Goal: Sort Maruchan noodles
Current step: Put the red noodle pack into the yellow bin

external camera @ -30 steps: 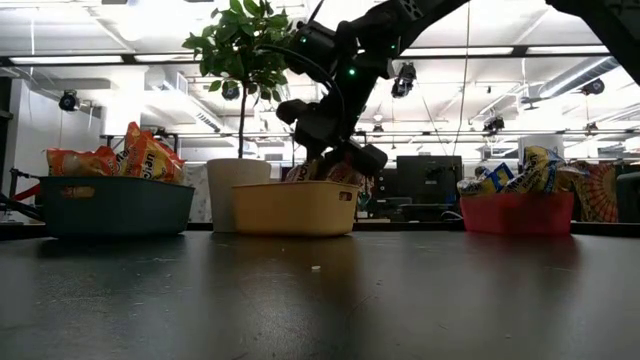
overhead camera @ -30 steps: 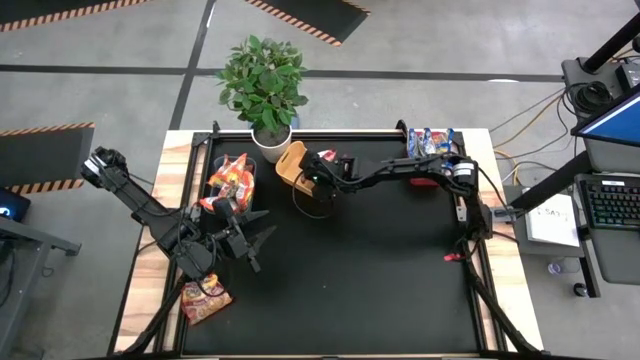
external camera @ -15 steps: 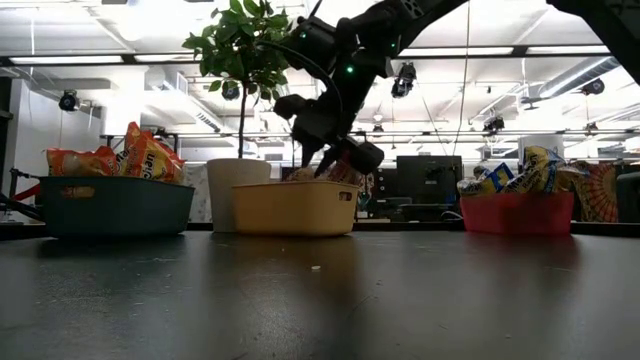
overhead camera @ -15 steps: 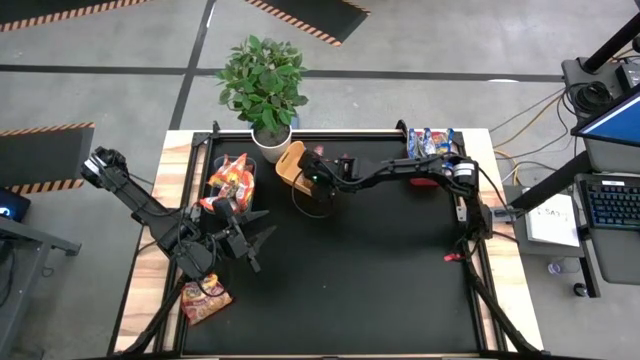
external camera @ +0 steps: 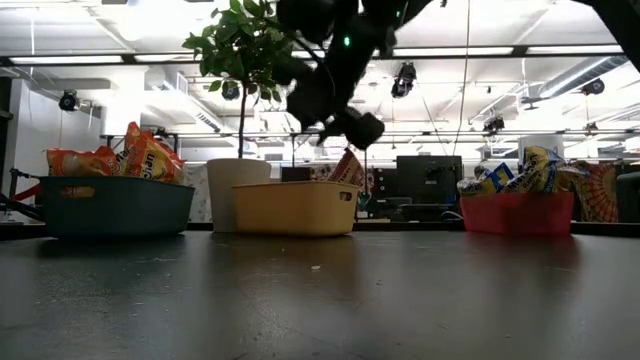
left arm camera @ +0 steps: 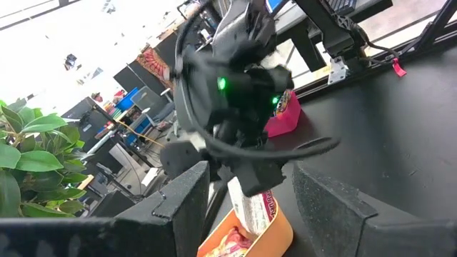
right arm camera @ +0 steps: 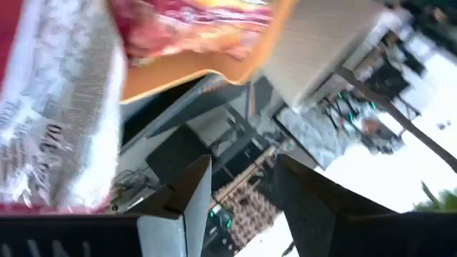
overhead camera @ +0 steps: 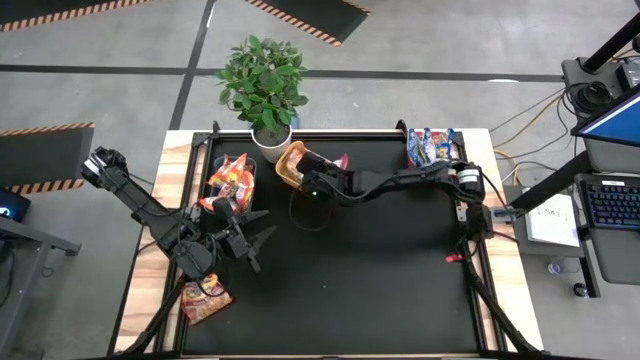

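A pinkish-red noodle packet (external camera: 349, 167) stands tilted in the orange bin (external camera: 293, 207), its upper end leaning over the bin's rim; it also shows in the high view (overhead camera: 337, 160) and close in the right wrist view (right arm camera: 57, 107). My right gripper (external camera: 343, 118) hangs open just above that bin (overhead camera: 290, 160) and touches nothing. My left gripper (overhead camera: 262, 238) waits open over the table's left part, beside the teal bin (overhead camera: 230, 178) of orange packets. More packets (overhead camera: 205, 298) lie at the table's near left corner.
A red bin (overhead camera: 430, 146) of blue-and-yellow packets sits at the far right edge. A potted plant (overhead camera: 265, 85) stands at the far edge between the teal and orange bins. The black middle and near part of the table (overhead camera: 370, 280) lies bare.
My right gripper has risen up out of the orange bin and drawn slightly toward the near edge. The pinkish-red packet that was at its fingers has stayed behind, standing tilted in the bin against the rim.
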Motion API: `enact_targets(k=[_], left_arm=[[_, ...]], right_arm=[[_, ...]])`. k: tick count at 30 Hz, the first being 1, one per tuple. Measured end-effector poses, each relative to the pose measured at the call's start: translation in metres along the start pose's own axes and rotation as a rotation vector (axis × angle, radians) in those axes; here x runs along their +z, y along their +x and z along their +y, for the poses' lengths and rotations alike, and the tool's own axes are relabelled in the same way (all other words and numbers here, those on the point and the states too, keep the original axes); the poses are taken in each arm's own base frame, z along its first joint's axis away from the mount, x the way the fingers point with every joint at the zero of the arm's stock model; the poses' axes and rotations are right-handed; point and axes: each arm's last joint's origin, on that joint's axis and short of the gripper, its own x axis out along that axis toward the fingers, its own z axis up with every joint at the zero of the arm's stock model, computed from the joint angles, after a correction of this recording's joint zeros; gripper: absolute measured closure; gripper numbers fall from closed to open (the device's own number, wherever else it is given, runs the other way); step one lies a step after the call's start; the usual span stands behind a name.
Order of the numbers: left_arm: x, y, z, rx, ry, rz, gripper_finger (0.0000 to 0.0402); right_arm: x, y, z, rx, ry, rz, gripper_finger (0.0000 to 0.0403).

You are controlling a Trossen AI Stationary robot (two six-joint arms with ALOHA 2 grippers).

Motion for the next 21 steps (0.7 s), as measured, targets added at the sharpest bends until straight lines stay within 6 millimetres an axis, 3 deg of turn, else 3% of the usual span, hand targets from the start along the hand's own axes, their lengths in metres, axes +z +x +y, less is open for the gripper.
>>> enact_targets(k=[5,11,16,19,21], left_arm=[[0.000,0.000,0.000,0.000,-0.006,0.000,0.0216],[0.000,0.000,0.000,0.000,-0.057,0.000,0.0216],[0.000,0.001,-0.001,0.002,-0.212,0.002,0.0216],[-0.006,0.003,-0.011,-0.071,-0.358,0.029,0.0221],[-0.013,0.004,-0.023,-0.218,-0.431,0.085,0.0227]], right_arm=[[0.001,-0.038,-0.015,-0.080,0.223,-0.027,0.0259],[-0.011,-0.093,-0.016,-0.064,0.759,-0.116,0.0259],[-0.028,-0.129,0.007,0.275,1.126,-0.328,0.0259],[-0.025,-0.147,0.031,0.335,1.185,-0.368,0.0259],[-0.019,-0.157,0.048,0.331,1.185,-0.420,0.0259]])
